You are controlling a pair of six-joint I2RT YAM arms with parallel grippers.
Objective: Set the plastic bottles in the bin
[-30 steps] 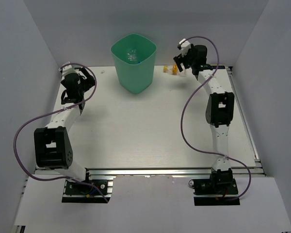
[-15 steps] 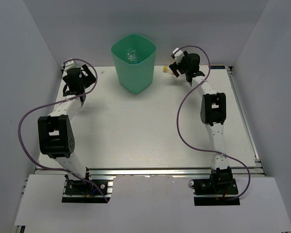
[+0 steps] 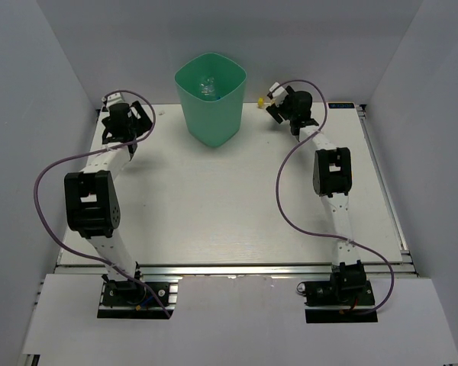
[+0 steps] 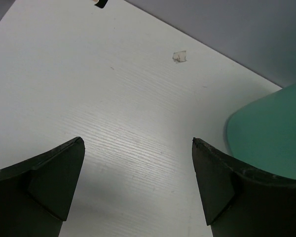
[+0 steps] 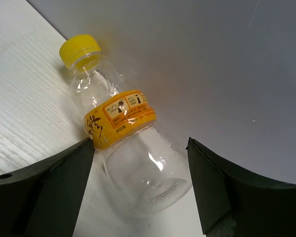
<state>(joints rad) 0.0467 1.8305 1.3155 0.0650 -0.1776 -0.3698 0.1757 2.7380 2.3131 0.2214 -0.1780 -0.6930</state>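
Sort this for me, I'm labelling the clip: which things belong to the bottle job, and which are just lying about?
Job: mint-green bin; clear bottle inside it; yellow-capped bottle, lying on the table.
Lying about: small whitish scrap on the table; purple arm cables.

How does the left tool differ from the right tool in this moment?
The left tool frames table and the edge of the bin; the right tool frames a yellow-capped bottle lying on its side. The left tool sits left of the bin, the right tool on its right. Both are open and near the table's far edge.
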